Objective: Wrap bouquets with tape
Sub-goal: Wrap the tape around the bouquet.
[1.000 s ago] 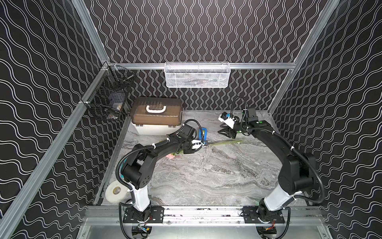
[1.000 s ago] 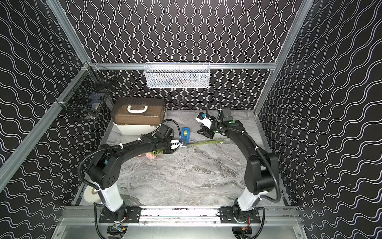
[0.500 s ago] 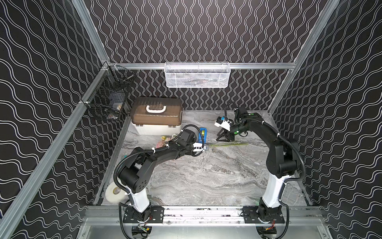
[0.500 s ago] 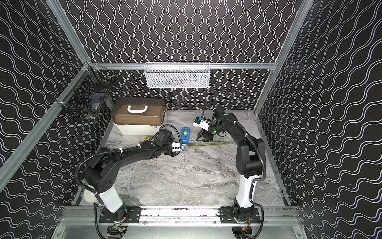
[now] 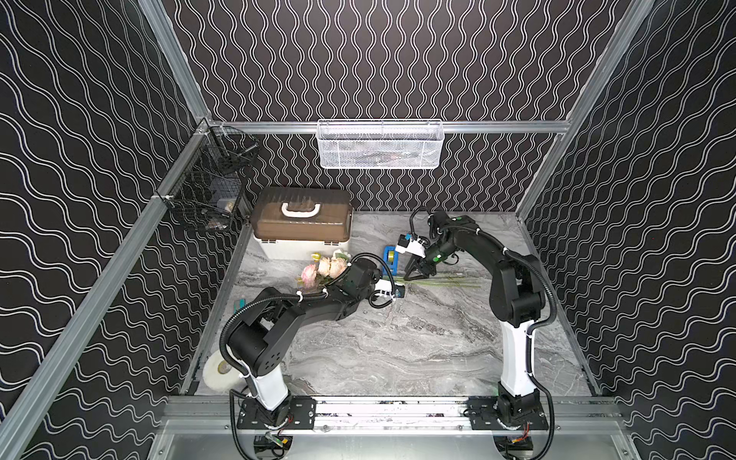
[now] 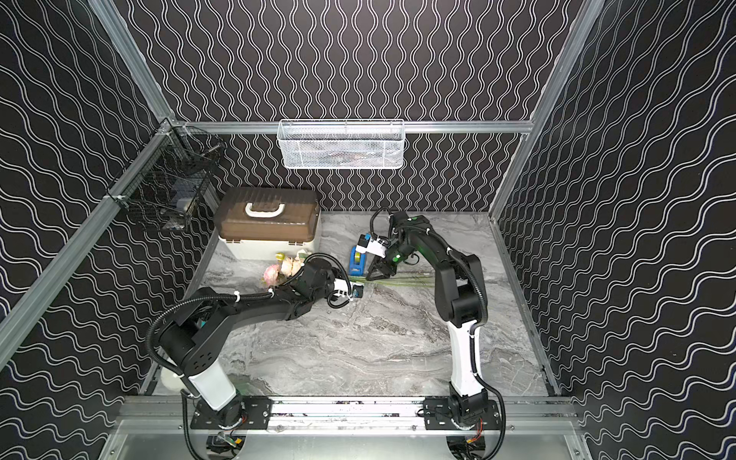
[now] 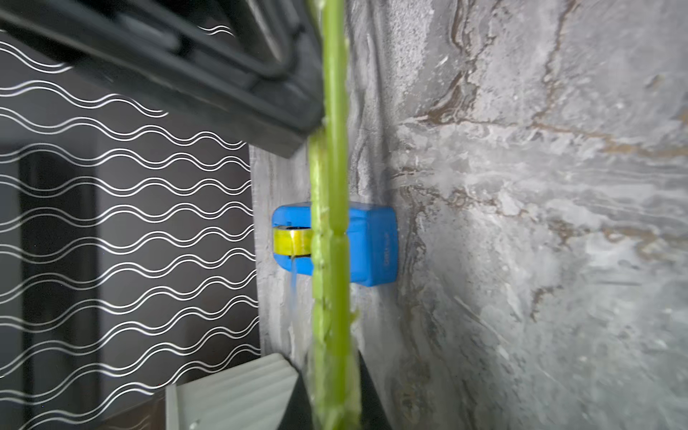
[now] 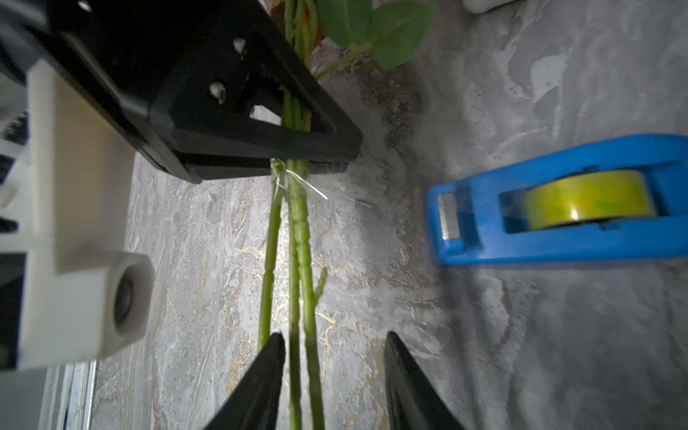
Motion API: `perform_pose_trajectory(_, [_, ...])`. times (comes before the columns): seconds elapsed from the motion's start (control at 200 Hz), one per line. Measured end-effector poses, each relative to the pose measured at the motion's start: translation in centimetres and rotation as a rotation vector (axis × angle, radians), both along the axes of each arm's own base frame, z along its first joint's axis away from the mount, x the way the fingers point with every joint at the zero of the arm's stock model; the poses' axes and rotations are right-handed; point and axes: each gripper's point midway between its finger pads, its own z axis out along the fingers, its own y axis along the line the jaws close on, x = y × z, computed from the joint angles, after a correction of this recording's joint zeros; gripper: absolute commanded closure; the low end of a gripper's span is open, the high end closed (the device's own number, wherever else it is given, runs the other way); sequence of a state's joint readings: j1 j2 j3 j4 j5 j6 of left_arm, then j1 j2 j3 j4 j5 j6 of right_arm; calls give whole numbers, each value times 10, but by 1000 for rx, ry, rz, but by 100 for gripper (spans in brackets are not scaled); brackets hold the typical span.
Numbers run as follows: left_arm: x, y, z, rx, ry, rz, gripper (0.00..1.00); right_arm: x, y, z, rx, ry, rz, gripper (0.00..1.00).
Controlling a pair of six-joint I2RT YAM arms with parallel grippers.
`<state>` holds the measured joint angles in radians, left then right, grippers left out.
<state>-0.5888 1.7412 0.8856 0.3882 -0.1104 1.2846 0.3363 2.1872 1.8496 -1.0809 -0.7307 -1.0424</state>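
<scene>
Roughly mid-frame in both top views: bouquet [image 5: 326,269] low over the worktop [image 5: 398,350], blooms left of centre before the brown-lidded box [image 5: 278,223], stems [image 5: 446,282] running right. Left hand [image 8: 292,160] clamped tight on the bunched stems. Right hand [image 8: 333,337] apart, straddling the stems further along, gripping nothing. Tape [image 8: 584,203] sits in its blue dispenser [image 5: 391,259] just behind the stems, between the two arms. Judgement: light load; stems thin, springy, likely to splay; blooms crush easily. Take hold on the stems, close to the clamp, never the heads.
</scene>
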Motion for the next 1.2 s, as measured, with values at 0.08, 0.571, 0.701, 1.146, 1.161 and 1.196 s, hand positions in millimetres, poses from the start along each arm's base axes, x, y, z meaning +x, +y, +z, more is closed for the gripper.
perform_pose_trajectory(0.08, [2,-1,4,7,-26,-3,100,0,-1,-1,-5,13,8,55])
perform_pose_trajectory(0.571, [1,1,-2,53,-72,-9,100,6,-5,10,-6,-6,-22,53])
perform_pose_trajectory(0.701, [1,2,-7,66,-69,-11,100,2,-4,32,37,-43,-17,49])
perform_pose_trajectory(1.146, [2,0,-2,56,-83,-13,100,3,-5,2,-37,-24,-7,36])
perform_pose_trajectory(1.161, [2,0,-1,55,-83,-13,100,3,-4,1,-37,-23,-6,36])
perform_pose_trajectory(1.196, [2,-1,-1,55,-83,-13,100,3,-3,-1,-39,-21,-2,36])
